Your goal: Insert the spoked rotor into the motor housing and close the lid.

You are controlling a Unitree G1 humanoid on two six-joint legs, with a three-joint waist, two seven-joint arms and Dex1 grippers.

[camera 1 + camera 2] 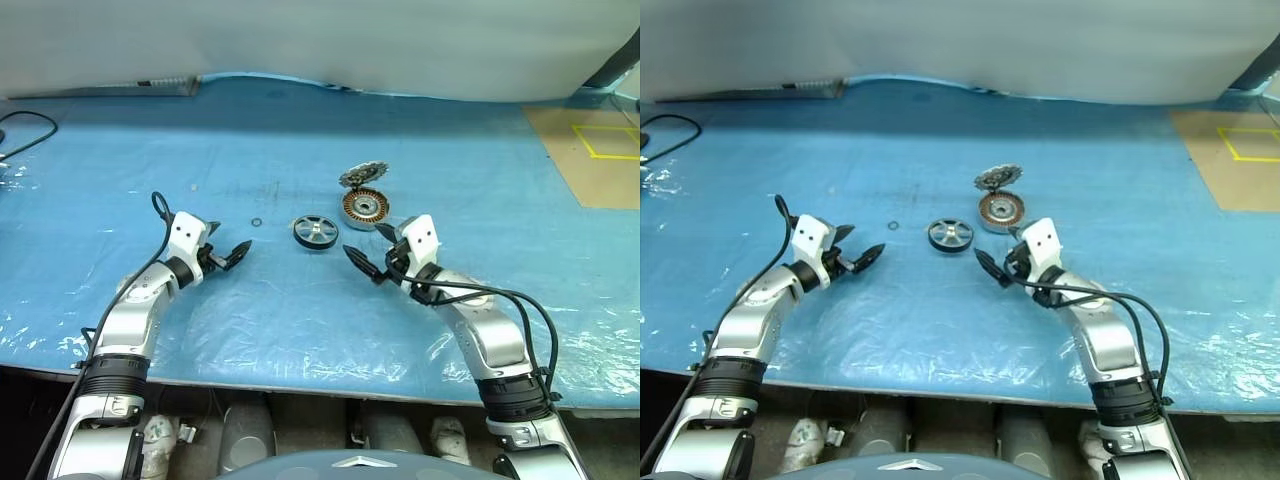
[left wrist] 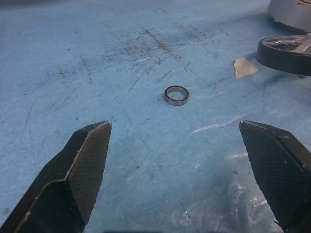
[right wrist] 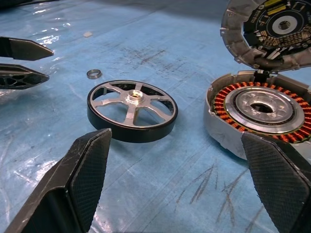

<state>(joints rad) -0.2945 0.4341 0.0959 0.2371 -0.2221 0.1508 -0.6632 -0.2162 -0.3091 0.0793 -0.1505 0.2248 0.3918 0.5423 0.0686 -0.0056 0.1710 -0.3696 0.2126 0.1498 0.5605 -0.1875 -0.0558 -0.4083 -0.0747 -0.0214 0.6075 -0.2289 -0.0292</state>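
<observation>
Both my end effectors, left [image 1: 232, 253] and right [image 1: 367, 258], hang released; rotor [image 1: 316, 233] lies between, lid [image 1: 364, 176] propped open for insertion.

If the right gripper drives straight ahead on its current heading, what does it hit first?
Likely the spoked rotor or the motor housing: the open right gripper aims at the gap between them, with the rotor seeming slightly nearer. Depth is unclear.

A blue-covered desk [image 1: 300, 320] carries the spoked rotor [image 1: 316, 233], the open motor housing [image 1: 364, 208] just beside it, and a small ring [image 1: 257, 222].
</observation>
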